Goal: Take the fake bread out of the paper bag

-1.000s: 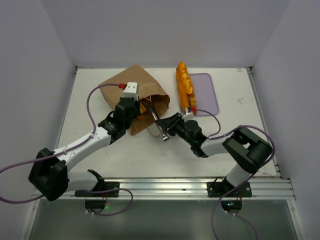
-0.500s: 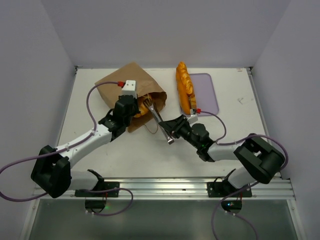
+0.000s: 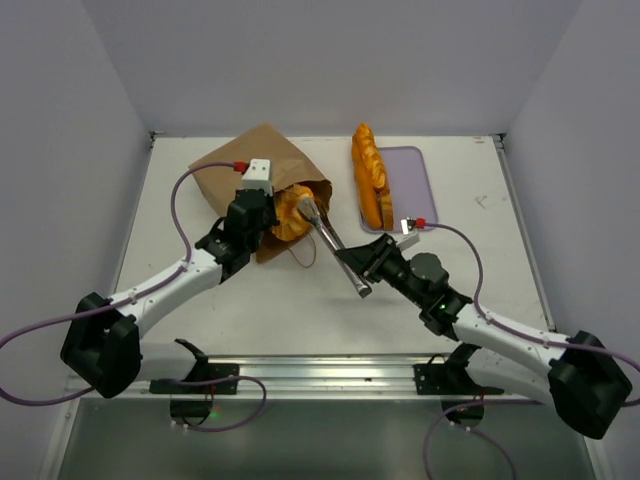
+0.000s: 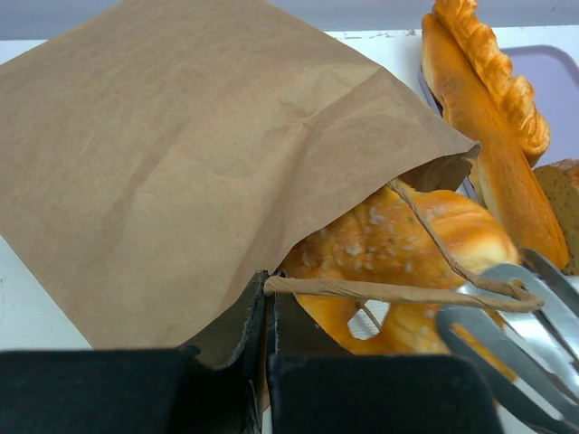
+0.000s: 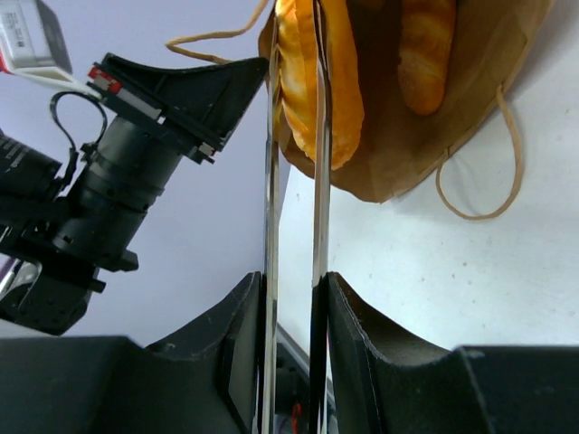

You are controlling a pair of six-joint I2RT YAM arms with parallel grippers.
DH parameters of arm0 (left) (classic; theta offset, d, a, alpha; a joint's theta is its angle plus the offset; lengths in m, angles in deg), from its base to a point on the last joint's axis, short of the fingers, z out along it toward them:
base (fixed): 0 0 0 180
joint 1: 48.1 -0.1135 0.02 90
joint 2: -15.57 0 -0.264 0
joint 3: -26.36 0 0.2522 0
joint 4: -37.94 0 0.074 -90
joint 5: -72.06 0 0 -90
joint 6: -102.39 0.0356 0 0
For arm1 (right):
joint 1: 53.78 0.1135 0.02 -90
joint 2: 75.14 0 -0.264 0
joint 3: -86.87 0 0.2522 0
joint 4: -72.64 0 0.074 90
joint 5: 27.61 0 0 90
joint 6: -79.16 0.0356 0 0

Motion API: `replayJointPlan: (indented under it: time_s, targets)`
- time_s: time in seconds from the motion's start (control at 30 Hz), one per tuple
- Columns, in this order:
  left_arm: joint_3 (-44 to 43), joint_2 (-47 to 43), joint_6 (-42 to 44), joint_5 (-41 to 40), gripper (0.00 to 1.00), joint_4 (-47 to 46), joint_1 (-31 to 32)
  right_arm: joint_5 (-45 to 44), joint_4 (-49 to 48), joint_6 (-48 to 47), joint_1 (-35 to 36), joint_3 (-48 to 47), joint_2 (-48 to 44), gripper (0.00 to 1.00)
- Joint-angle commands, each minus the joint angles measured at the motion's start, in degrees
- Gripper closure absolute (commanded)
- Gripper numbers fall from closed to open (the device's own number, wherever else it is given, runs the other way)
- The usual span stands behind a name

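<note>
**Bread ring clamped at the bag's mouth**

Left of centre by the desk's far edge, the paper bag (image 3: 245, 165) lies flat, its upper lip pinched by the left end effector (image 4: 268, 312). The fake bread ring (image 3: 288, 208) sits at its mouth, clamped by tongs (image 3: 338, 250) squeezed in the right end effector (image 5: 294, 289). 3 loaves (image 3: 370, 180) lie on the lavender tray (image 3: 415, 190).

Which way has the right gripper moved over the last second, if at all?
Yes. The right gripper, shut on the metal tongs, has drawn rightward and nearer, ending below the lavender tray's near-left corner.
</note>
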Motion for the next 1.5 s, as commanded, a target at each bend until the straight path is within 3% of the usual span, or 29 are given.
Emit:
replayJointPlan:
  time_s: [0.0,0.47,0.73,1.1,1.47]
  targets:
    - [-1.32,-1.97,0.32,-0.32,1.0,-2.88,-0.67,-2.4,11.98,-6.7,-0.26,-3.15,-7.1,1.0]
    - [0.43,-3.38,1.03,-0.5,1.0,-3.41,-0.67,-12.5,44.67,-21.46,-0.26,-12.28,-24.96,1.0]
    - [2.02,-3.64,0.85,-0.59,1.0,-3.93,-0.67,-14.44,48.56,-26.04,-0.35,-19.05,-23.3,1.0]
    - [3.51,-4.43,0.59,0.29,1.0,-4.81,-0.67,-23.92,49.79,-37.29,-1.67,-30.57,-15.13,1.0]
    - [4.39,-5.22,0.85,0.03,1.0,-5.17,-0.58,-21.13,44.96,-42.3,-12.3,-36.55,-5.11,1.0]
